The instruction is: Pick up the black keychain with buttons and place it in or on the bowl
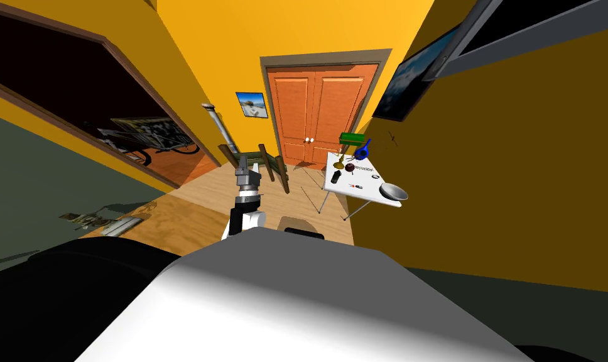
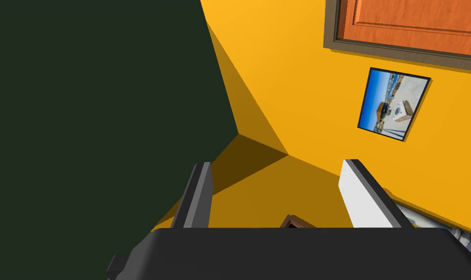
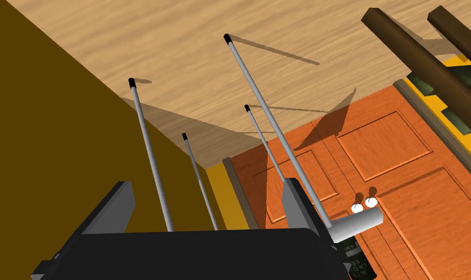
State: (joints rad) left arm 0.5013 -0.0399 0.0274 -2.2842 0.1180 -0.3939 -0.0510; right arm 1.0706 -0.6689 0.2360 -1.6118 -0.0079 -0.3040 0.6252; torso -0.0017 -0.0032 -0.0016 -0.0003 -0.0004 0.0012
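In the head view, a white tabletop [image 1: 367, 191] on thin legs stands against the right-hand wall, short of an orange double door [image 1: 315, 113]. The black keychain [image 1: 336, 177] lies on the tabletop near the edge away from the wall. It is a small dark shape, and its buttons are too small to make out. The grey bowl [image 1: 394, 191] sits at the tabletop's near corner, apart from the keychain, with a few tiny items between them that I cannot name. Farther back are a blue thing [image 1: 362, 151] and a green box [image 1: 352, 138]. The left arm [image 1: 246, 195] rises upright ahead of me, in front of a wooden chair [image 1: 272, 166].

In the left wrist view, the left jaws stand wide apart, about a third of the picture's width. The fingers [image 2: 200, 194] grip nothing and touch nothing.

In the right wrist view, the right jaws are spread just as wide and are empty. Their fingers [image 3: 115, 204] frame the thin grey table legs [image 3: 152, 155], which have black tips resting on the wooden floor [image 3: 181, 48]. A short grey cylinder [image 3: 356, 223] lies just beside one finger, and I cannot tell what it is. Below it a dark thing with lettering [image 3: 358, 265] is cut off at the picture's edge.
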